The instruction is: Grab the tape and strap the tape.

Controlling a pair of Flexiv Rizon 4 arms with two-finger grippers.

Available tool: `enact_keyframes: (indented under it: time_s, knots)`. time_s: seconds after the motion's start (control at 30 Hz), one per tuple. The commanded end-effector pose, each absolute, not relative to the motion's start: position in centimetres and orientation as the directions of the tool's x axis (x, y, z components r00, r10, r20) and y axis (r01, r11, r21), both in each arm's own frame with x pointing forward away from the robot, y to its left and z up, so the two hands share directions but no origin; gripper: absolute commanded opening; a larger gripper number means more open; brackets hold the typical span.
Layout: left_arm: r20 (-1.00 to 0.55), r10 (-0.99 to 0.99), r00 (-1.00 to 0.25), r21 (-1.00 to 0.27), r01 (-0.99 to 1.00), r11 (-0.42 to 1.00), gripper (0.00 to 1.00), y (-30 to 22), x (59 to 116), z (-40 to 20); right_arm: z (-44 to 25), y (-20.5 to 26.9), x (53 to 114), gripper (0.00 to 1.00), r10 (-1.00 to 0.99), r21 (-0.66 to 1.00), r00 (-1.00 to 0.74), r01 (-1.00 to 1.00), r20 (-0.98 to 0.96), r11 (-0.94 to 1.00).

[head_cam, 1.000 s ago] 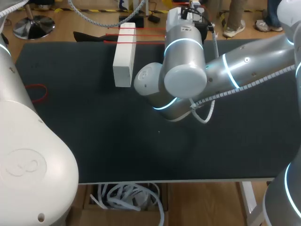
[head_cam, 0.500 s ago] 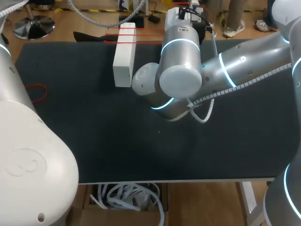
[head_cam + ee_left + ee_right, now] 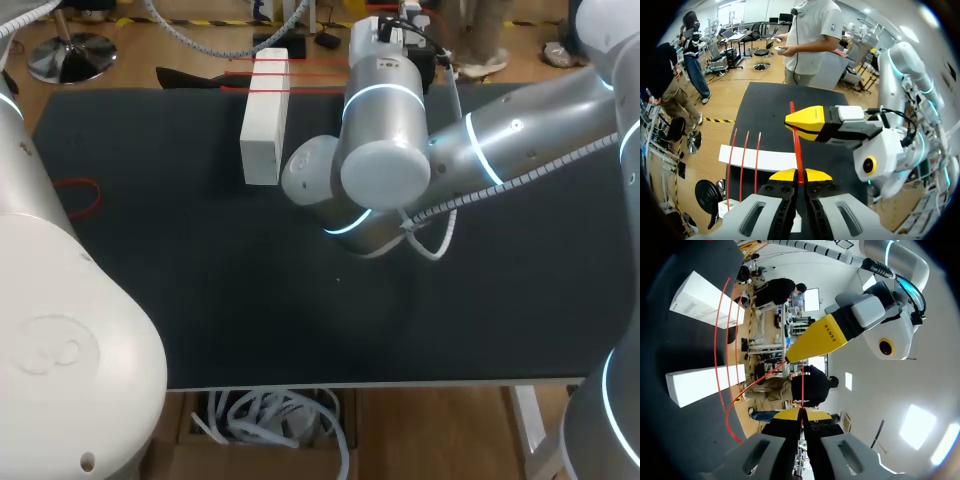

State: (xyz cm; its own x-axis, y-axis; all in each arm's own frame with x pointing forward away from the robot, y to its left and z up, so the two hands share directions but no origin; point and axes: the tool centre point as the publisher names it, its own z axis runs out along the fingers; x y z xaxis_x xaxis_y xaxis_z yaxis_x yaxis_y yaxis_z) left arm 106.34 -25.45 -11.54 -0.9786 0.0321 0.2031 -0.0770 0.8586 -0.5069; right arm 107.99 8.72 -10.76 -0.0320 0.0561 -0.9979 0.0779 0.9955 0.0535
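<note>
The tape (image 3: pixel 796 145) is a thin red strap, one taut stretch pinched between the left fingers (image 3: pixel 785 175) and running straight ahead, with further strands crossing the white block (image 3: pixel 760 160) at the tabletop's (image 3: pixel 200 280) far edge.

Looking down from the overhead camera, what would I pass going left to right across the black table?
Red loop → white box → right arm's round grey joint, with the rest of that arm stretching on to the right edge.
</note>
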Motion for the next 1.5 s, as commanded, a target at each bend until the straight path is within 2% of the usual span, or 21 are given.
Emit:
enact_keyframes:
  time_s: [0.03,1.5]
  knots:
    - [0.205,0.032,-0.978,-0.503,-0.077,0.861,0.00,-25.44,106.35,-11.41,-10.49,8.58,107.82,0.00,0.050,0.047,-0.035,0.077,-0.998,0.996]
    - [0.205,0.032,-0.978,-0.503,-0.077,0.861,0.00,-25.44,106.35,-11.41,-9.62,8.34,107.97,0.00,-0.023,-0.025,-0.023,0.070,-0.999,0.997]
